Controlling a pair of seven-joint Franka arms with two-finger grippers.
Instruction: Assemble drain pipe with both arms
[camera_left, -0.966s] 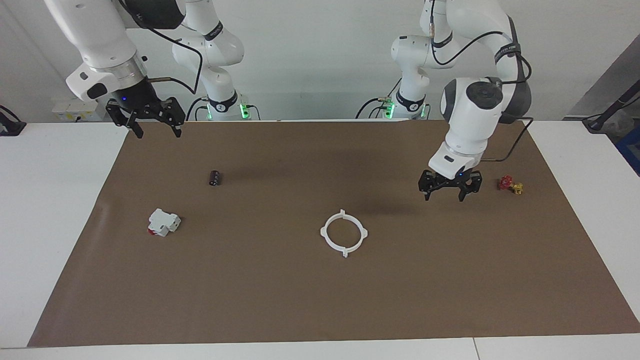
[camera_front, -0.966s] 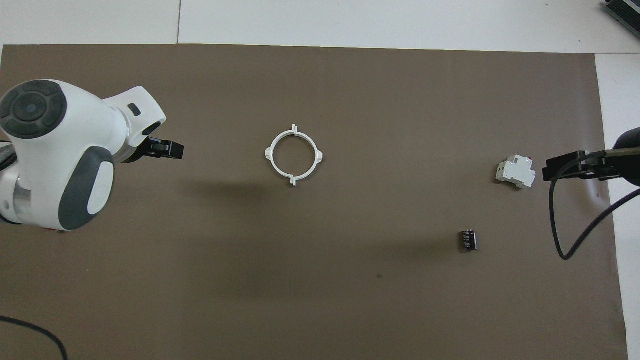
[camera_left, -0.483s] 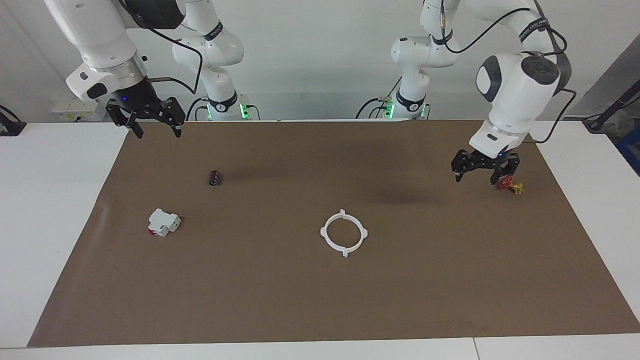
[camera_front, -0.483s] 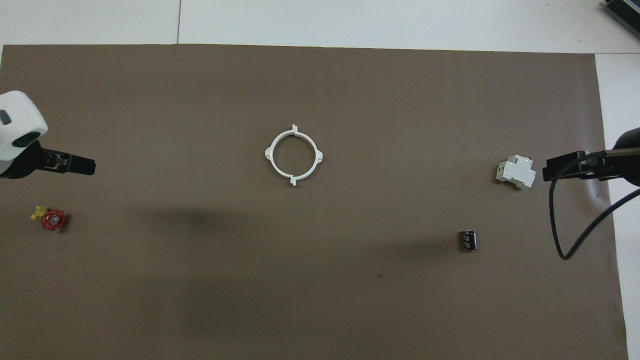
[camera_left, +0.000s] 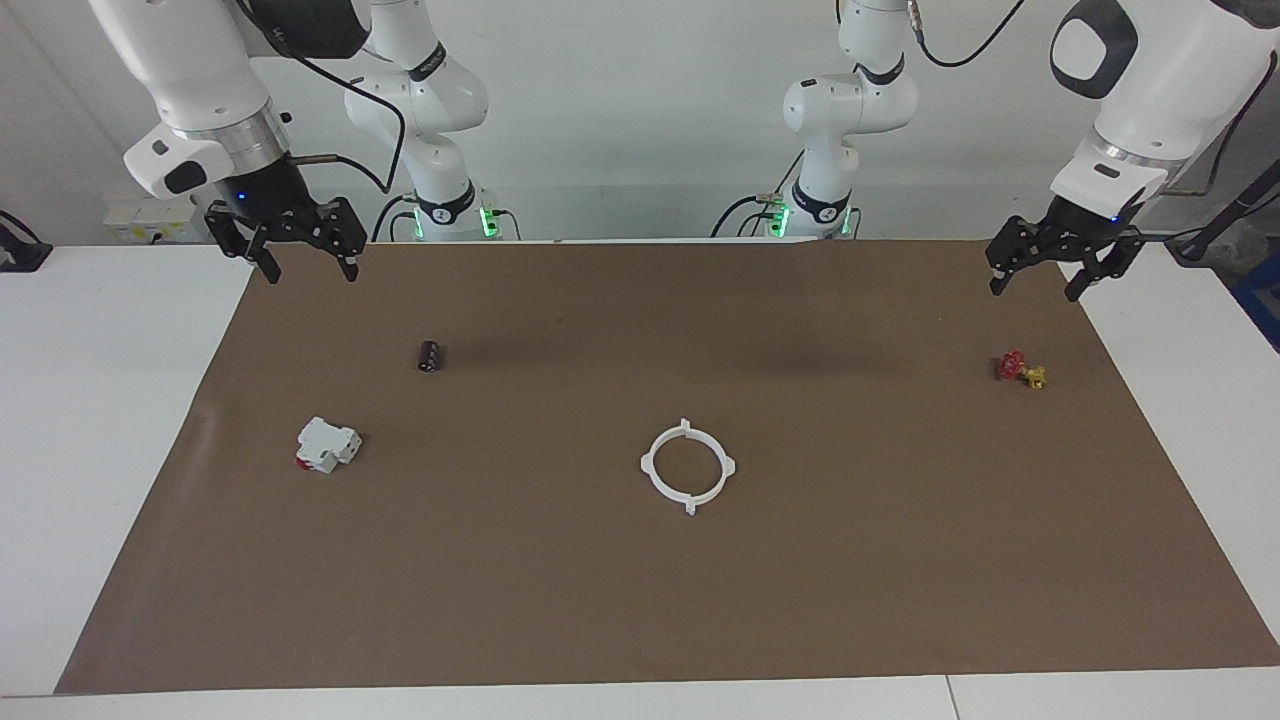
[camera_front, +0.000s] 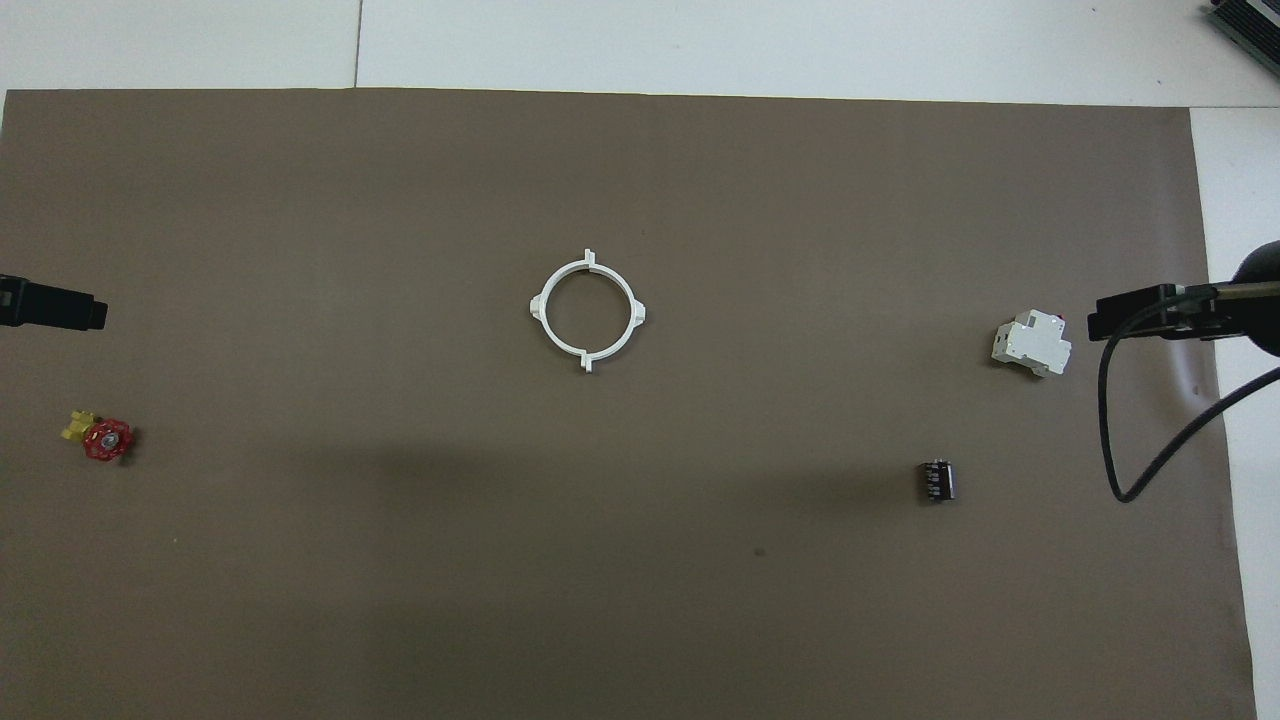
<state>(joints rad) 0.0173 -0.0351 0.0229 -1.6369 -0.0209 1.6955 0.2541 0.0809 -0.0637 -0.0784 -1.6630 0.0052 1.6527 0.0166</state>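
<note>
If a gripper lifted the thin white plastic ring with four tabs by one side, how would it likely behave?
The thin white plastic ring lies flat on the brown mat, so it probably won't roll. Its slender band suggests it is light and may flex. If its two halves are only clipped at the tabs, a one-sided lift might separate them.

A matt brown paper-like sheet (camera_left: 640, 600) covers the smooth white table (camera_left: 100, 450). Near its centre the drain pipe (camera_left: 688, 467) looks like thin, smooth white plastic with a dull sheen. At nine o'clock from it in the facing view, a white block (camera_left: 326, 443) looks like moulded plastic with a red end. At ten o'clock a small dark cylinder (camera_left: 430, 356) looks ribbed and slightly glossy. At two o'clock a small valve (camera_left: 1020, 370) shows a red handwheel and a yellow, brass-like body.
</note>
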